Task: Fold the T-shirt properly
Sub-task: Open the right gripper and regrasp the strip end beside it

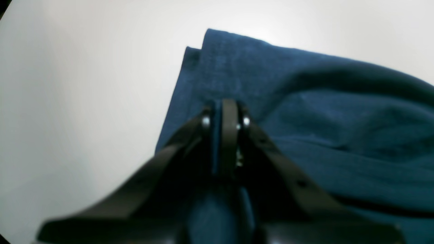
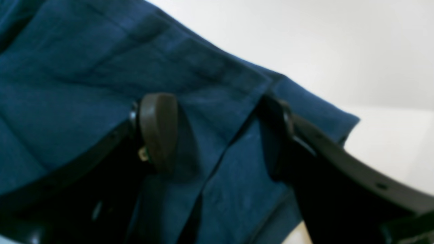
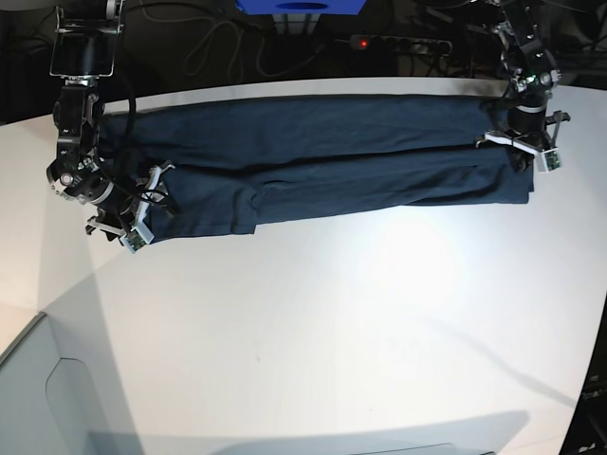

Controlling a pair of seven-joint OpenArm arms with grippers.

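Observation:
The dark navy T-shirt [image 3: 322, 161] lies folded into a long band across the far part of the white table [image 3: 332, 322]. At the band's right end in the base view, my left gripper [image 3: 517, 142] is shut, and the left wrist view shows a fold of the T-shirt [image 1: 305, 101] pinched in the left gripper [image 1: 225, 112]. At the band's left end sits my right gripper [image 3: 156, 185]. In the right wrist view the right gripper [image 2: 217, 115] stands open, its fingers wide apart astride a hemmed edge of the T-shirt [image 2: 67, 84].
Behind the table's far edge are black cables, a blue box [image 3: 299, 8] and a power strip with a red light [image 3: 360, 43]. The table's front left corner falls away to a grey floor [image 3: 38, 398].

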